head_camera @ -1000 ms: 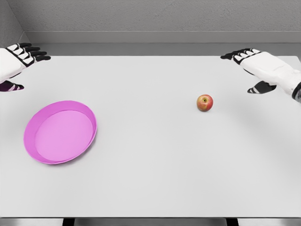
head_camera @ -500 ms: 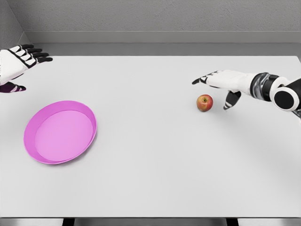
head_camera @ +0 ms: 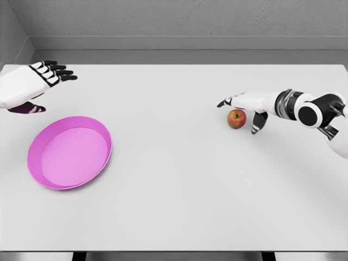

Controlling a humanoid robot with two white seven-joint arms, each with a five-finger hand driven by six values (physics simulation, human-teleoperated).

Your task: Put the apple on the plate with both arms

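Lying nearest, on the left half of the white desk (head_camera: pixel 179 206): a pink plate (head_camera: pixel 69 152), holding nothing. Sitting farther back on the right half, well apart from the plate: the apple (head_camera: pixel 236 118), resting on the desk surface with bare desk all the way between the two. Hovering just over and behind the apple: the right robot hand (head_camera: pixel 246 106), fingers spread and released, thumb pointing down just to the apple's right, fingertips reaching past its top to the left; contact with the fruit not clear. Hanging above the far left of the desk, just beyond the plate's back rim: the left robot hand (head_camera: pixel 31 87), fingers extended and grasping nothing. Running behind the desk: a grey wall (head_camera: pixel 179 22).
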